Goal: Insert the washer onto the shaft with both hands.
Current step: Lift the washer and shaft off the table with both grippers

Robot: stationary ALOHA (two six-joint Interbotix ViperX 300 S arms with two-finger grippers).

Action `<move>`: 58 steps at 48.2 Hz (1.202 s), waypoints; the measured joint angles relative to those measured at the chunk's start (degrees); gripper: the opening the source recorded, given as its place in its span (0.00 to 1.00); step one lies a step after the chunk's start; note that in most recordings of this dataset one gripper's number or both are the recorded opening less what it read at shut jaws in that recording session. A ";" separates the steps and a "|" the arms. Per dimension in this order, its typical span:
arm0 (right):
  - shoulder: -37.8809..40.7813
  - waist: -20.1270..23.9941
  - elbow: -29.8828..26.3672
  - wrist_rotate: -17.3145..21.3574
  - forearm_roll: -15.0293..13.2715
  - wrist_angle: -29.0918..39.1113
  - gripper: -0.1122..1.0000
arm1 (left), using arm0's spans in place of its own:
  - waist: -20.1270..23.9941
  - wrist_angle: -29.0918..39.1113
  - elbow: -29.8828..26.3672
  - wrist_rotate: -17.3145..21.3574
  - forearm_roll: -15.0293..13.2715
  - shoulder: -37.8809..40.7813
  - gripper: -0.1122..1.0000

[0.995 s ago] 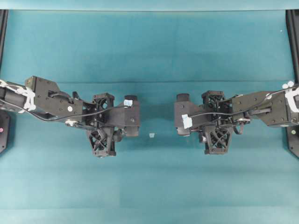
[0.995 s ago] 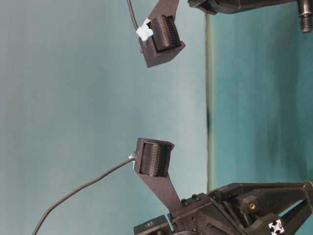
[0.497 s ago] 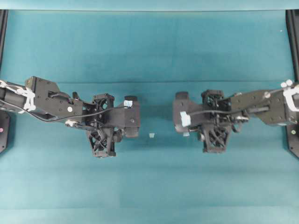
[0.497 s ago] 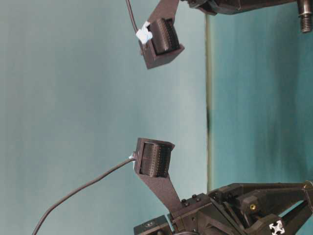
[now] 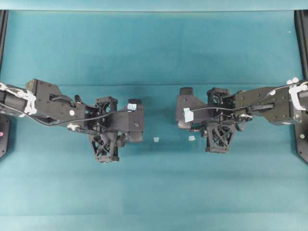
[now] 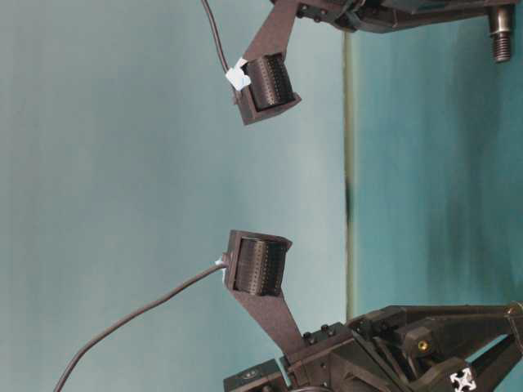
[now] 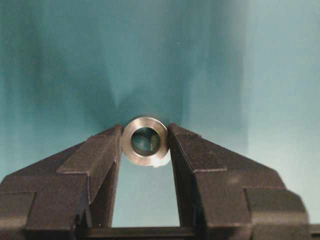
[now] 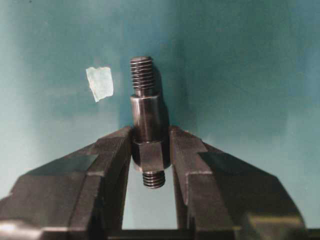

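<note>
Left tool (image 7: pixel 145 141) pinches the washer (image 7: pixel 145 140), right tool (image 8: pixel 150 150) clamps the shaft (image 8: pixel 147 120) pointing 12 o'clock, tape scrap (image 8: pixel 99 83) at its 10.

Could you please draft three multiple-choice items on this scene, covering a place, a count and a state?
1. Where is the washer?
A. lying on the cloth
B. between the left pincer's fingers
C. on the shaft

2. How many pale tape scraps lie on the cloth between the arms in the overhead view?
A. none
B. two
C. five

3. What is the right pincer doing?
A. standing open and unloaded
B. gripping the shaft
C. gripping the washer

Answers: 1 B, the ring sits between the fingertips; 2 B, two scraps show; 3 B, both fingers press the rod's collar.
</note>
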 measured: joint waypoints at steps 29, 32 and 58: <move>-0.44 0.62 0.44 0.00 0.88 -2.11 0.10 | 0.00 0.35 0.09 0.09 0.00 -0.26 0.42; -0.70 0.70 0.88 0.00 0.88 -2.90 0.10 | -0.09 0.44 0.09 0.09 0.00 -0.35 0.42; -3.60 1.49 4.92 0.09 2.46 -10.02 0.10 | -0.53 -1.49 0.26 0.09 0.00 -1.49 0.42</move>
